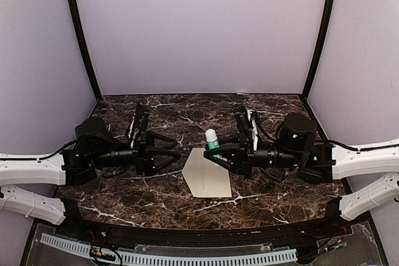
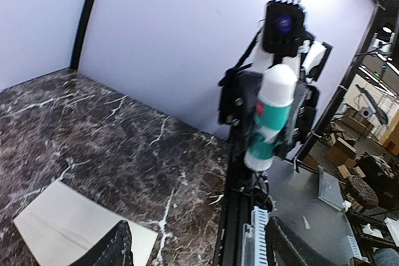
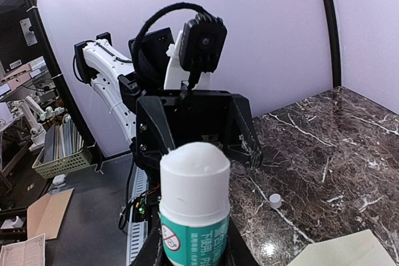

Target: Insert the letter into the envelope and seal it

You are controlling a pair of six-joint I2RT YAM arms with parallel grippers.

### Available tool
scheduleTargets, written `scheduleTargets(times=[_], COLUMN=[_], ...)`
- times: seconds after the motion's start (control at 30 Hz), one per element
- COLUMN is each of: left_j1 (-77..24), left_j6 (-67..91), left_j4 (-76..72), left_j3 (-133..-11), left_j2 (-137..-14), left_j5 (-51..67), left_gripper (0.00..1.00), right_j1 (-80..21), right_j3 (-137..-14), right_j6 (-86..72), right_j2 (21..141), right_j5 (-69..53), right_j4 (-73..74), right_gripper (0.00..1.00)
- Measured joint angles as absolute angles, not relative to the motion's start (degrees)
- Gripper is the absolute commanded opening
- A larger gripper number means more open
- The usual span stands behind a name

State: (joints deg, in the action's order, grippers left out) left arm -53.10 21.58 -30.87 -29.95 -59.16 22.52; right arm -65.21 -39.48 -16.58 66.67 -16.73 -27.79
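Envelope [image 1: 207,182], pointed paper, lies on veined marble [image 1: 156,199].

On the dark marbled desk [image 1: 187,107] the pale envelope [image 1: 207,182] lies flat near the middle, its pointed side facing left. The left gripper [image 1: 177,154] sits just left of it, jaws spread. The right gripper [image 1: 211,154], over the envelope's far edge, grips an upright white-capped teal glue stick [image 1: 212,139].
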Motion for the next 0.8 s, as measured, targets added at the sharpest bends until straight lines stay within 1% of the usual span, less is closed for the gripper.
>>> scheduleTargets(times=[0.1,0.23,0.5,0.63,0.7,0.8], left_j1=[-53.1,-53.1,-54.4,-55.5,-56.2,-57.5], left_j6=[21.6,21.8,21.7,20.9,20.4,20.0], left_j4=[-34.1,-37.5,-37.6,-35.7,-34.9,-33.6], left_j3=[-33.1,-36.8,-43.3,-46.0,-47.0,-48.5], left_j2=[-59.4,-61.3,-67.3,-69.1,-69.9,-71.1], left_j5=[28.8,33.5,36.3,36.1,35.7,34.6], left_gripper=[0.74,0.74,0.72,0.66,0.61,0.49], right_j1=[-65.2,-65.2,-65.2,-65.2,-65.2,-65.2], right_j3=[-40.8,-41.8,-43.5,-44.3,-44.5,-44.6], right_j6=[-16.7,-16.9,-17.0,-17.0,-17.0,-17.0], right_j2=[67.5,68.4,68.8,68.8,68.8,68.8], right_j5=[-18.8,-20.4,-21.0,-20.8,-20.6,-20.6], right_j4=[-28.1,-28.1,-26.5,-25.1,-24.9,-23.9], right_gripper=[0.0,0.0,0.0,0.0,0.0,0.0])
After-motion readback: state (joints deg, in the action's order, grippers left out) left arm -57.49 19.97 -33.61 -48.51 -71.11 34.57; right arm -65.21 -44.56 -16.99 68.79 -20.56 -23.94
